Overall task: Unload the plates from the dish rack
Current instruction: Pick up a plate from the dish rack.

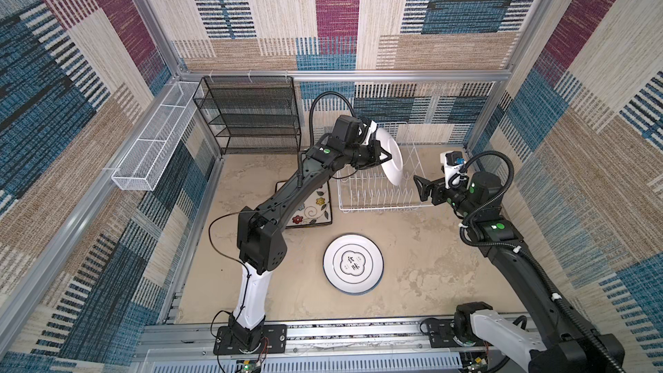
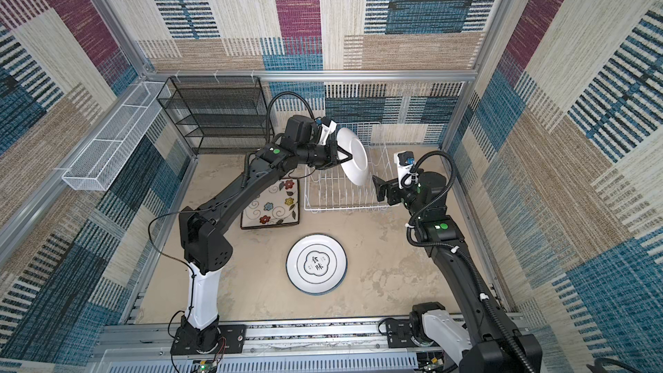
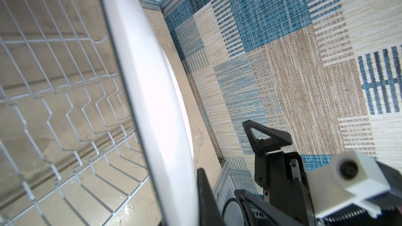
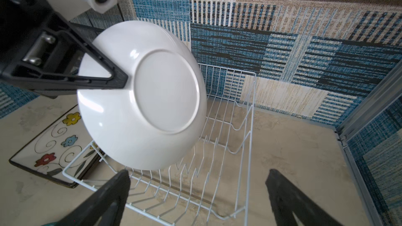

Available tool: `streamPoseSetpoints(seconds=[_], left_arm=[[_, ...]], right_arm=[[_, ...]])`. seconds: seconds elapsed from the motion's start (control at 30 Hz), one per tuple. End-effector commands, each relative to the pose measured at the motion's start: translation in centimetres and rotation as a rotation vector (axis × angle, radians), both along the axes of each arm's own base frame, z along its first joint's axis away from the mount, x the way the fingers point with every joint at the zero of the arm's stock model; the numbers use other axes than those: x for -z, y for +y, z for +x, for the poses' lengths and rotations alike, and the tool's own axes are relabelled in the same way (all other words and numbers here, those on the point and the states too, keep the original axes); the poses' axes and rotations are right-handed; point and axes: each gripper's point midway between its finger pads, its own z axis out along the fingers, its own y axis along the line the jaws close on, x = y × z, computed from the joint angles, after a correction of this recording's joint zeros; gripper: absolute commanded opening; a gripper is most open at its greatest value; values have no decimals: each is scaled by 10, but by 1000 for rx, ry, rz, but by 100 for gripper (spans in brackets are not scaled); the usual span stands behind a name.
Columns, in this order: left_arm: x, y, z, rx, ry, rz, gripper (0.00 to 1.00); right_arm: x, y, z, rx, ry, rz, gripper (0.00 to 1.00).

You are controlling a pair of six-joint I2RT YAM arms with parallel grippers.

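Left end effector [image 1: 386, 156]: you have it clamped on the rim of a round white plate [image 1: 393, 161]. The plate is held on edge and tilted over the dish rack [image 1: 376, 195], with its plain underside turned toward the right end effector [image 4: 198, 171]. The plate's lower rim hangs over the tines; whether they touch cannot be told.

Right end effector: fingers spread wide, gripping nothing, near the rack's near right corner.

The dish rack stands at the far edge of the tabletop [image 1: 430, 263], right of centre.

A square flowered plate [image 1: 315, 209] lies flat just beside the rack's left side, partly under the left arm.

A round dark-rimmed plate [image 1: 353, 264] with black characters at its centre lies flat near the tabletop's middle, well apart from the rack.
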Motion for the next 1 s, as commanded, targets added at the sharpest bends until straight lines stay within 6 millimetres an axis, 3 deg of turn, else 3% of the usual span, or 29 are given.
streamPoseSetpoints(seconds=[0.0, 0.2, 0.4, 0.67, 0.97], left_arm=[[-15, 24, 0, -14, -167, 94, 0], [-24, 71, -15, -30, -406, 313, 0], [-19, 109, -32, -17, -592, 508, 0], [-9, 143, -46, -16, -735, 710, 0], [8, 170, -61, -3, -893, 991, 0]], right_arm=[[-11, 9, 14, -15, 38, 148, 100], [-11, 31, 45, -74, 210, 293, 100], [-26, 55, 56, -199, 276, 397, 100], [-44, 76, 60, -312, 328, 498, 100], [-45, 107, 69, -399, 399, 507, 97]])
